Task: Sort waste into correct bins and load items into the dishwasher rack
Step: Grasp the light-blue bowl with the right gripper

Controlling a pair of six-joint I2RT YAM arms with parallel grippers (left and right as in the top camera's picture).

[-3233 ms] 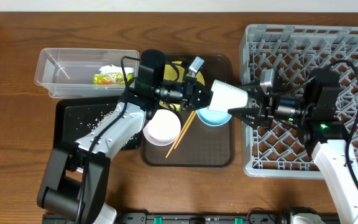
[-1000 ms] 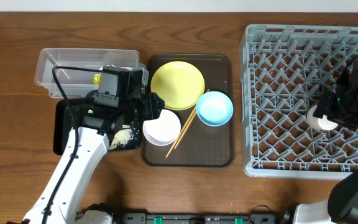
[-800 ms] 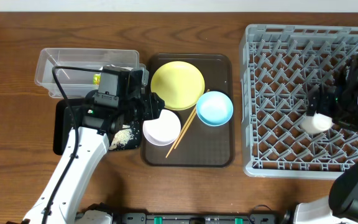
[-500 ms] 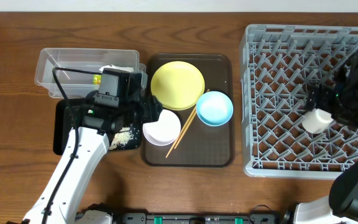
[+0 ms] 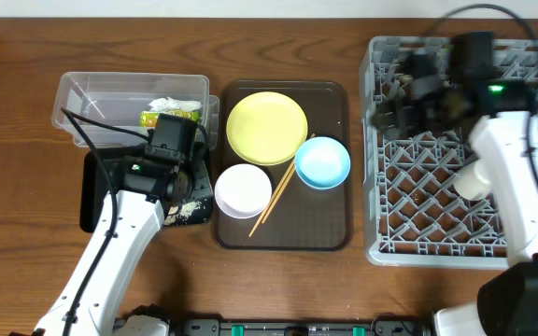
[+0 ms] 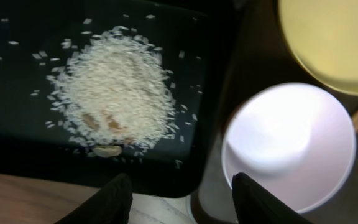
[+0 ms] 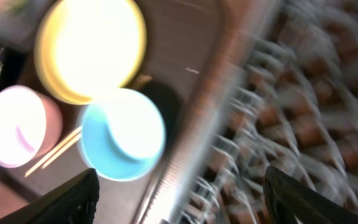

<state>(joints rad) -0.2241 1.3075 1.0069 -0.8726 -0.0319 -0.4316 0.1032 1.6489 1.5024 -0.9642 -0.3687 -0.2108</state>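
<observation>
rice heap (image 6: 114,102) plain only from left wrist, half-hidden overhead; left fingers (image 6: 107,202), right fingers (image 7: 67,199) apart, empty

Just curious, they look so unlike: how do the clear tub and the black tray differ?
The clear tub is see-through with tall walls; the black tray is opaque and shallow. The tub holds a crumpled wrapper; the tray holds loose rice. Both are rectangular, left of the brown serving tray.

One white bowl (image 5: 243,190), one blue bowl (image 5: 323,161), one plate (image 5: 266,128), one cup (image 5: 474,180), two chopsticks (image 5: 274,198)
</observation>
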